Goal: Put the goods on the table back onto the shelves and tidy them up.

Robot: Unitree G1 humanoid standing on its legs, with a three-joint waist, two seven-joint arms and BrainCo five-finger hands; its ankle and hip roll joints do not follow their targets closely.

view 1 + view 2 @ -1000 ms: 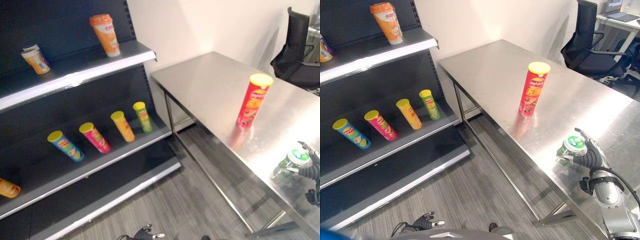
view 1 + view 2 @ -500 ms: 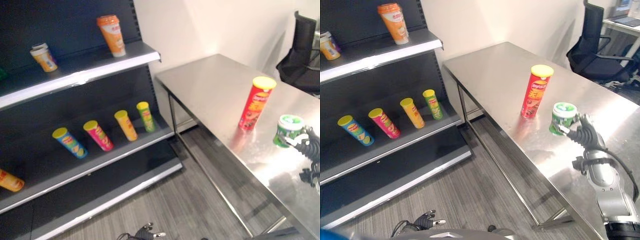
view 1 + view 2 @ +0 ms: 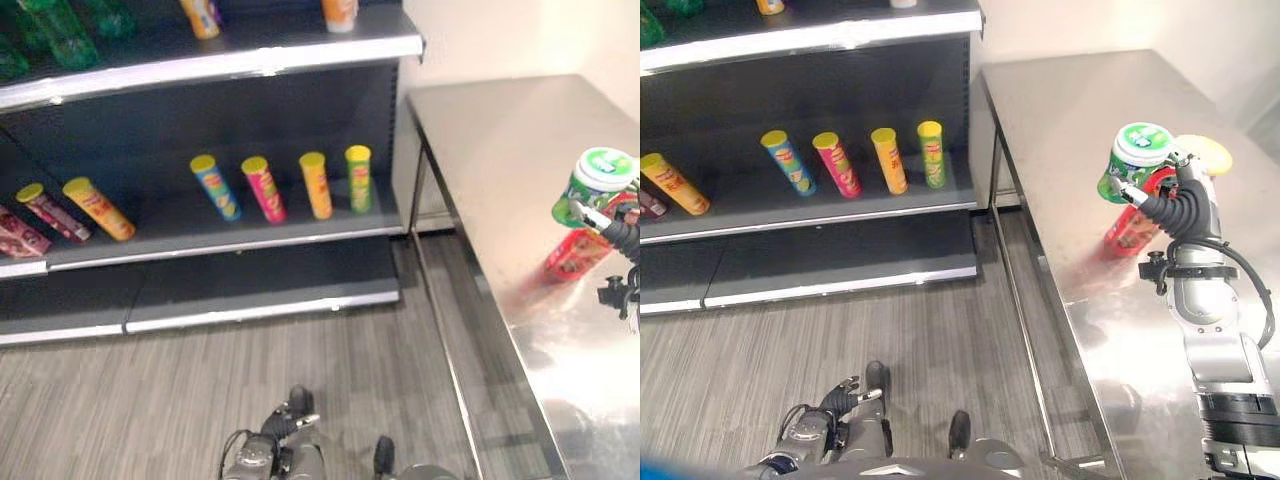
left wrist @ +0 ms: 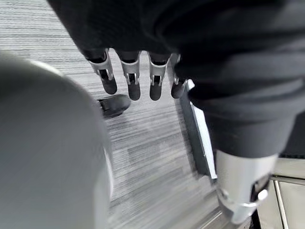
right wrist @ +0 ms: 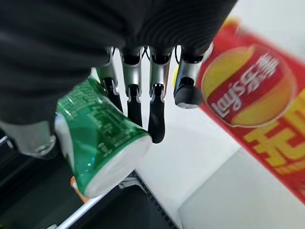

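The right robot hand (image 3: 1178, 205) is clamped on the green tub (image 3: 1134, 160), fingers curled round its side, and carries it clear above the desk (image 3: 1070, 130), near the desk's long edge on the shelf side. In the right wrist view the tub sits tilted in the grasp, its white base toward the camera. Just behind it the red can (image 3: 1128, 228) stands on the desk, partly hidden by the tub and wrist. The left robot hand (image 4: 138, 76) hangs low over the floor, fingers straight and holding nothing.

The step in hand looks like the carry: one item is lifted and has yet to reach the shelves (image 3: 230, 225). The next move calls for swinging the tub across the open gap of floor between the desk edge and the shelf front, then setting it upright on a bare stretch of board.

On room: the middle shelf holds four cans (image 3: 282, 186) leaning in a row near its desk-side end, and a yellow-lidded orange can (image 3: 95, 207) further along, with a clear stretch between them. The top shelf (image 3: 250, 55) juts out above, so its front lip is the edge to clear. The red can is close enough to be knocked as the arm leaves.
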